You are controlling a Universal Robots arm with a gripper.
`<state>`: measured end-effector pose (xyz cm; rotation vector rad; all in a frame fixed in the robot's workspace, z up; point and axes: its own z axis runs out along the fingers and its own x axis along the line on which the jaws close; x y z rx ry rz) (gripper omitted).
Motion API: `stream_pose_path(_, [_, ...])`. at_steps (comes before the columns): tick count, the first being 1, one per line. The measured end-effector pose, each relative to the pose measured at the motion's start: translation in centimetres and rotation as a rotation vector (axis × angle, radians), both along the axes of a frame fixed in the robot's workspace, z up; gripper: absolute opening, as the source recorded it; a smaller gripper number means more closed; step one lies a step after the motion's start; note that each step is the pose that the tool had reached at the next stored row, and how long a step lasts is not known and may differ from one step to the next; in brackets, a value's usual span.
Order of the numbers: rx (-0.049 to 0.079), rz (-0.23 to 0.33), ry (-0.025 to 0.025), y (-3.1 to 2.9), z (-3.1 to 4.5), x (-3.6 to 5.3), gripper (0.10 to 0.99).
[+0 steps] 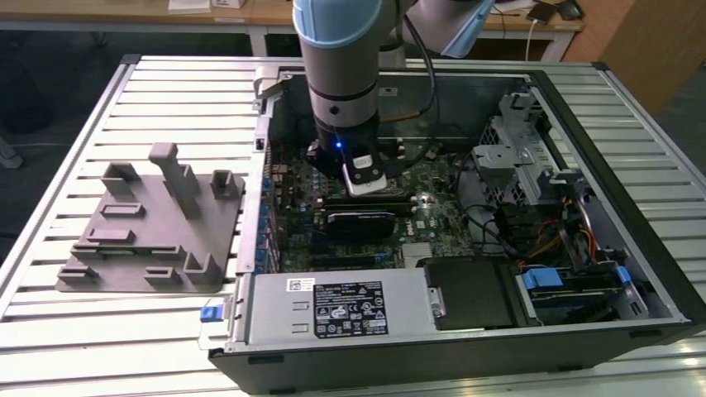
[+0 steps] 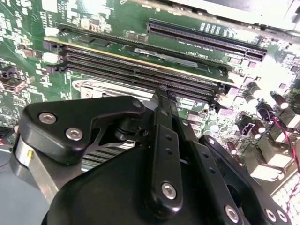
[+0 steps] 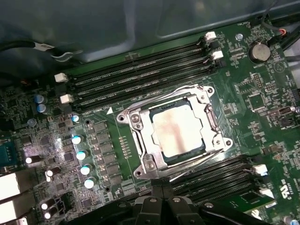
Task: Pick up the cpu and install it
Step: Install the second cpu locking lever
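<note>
The cpu (image 3: 178,127) is seen in the first wrist view seated in the metal-framed socket (image 3: 140,164) on the green motherboard (image 3: 253,98), its silver top bare and smudged. Rows of black memory slots (image 3: 140,77) lie along one side of the socket and more along the opposite side, and a cluster of upright capacitors (image 3: 80,154) stands near a third side.

In the exterior view the arm (image 1: 342,74) is lowered into the open computer case (image 1: 464,331), with the claw (image 1: 366,184) just above a black block (image 1: 359,222) on the board. The claw is closed; nothing is seen held in it. In the second wrist view the claw's black linkage (image 2: 164,154) is seen close over the memory slots.

Room around the arm is bounded by the case walls, a drive cage (image 1: 518,141) with loose cables (image 1: 551,240) on the exterior view's right, and the power supply (image 1: 342,310) along the near edge of the case.

The case lies on a ribbed metal tabletop (image 1: 66,347). A grey fixture block (image 1: 155,223) rests toward the tabletop edge at the exterior view's left, well apart from the arm. Wooden desks (image 1: 231,12) are seen beyond the far edge.
</note>
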<state>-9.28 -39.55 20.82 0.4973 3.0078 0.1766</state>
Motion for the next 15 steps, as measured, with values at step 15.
stream_pose_path(15, [0.078,0.0,-0.0001,-1.07,-0.52,-0.35,0.106])
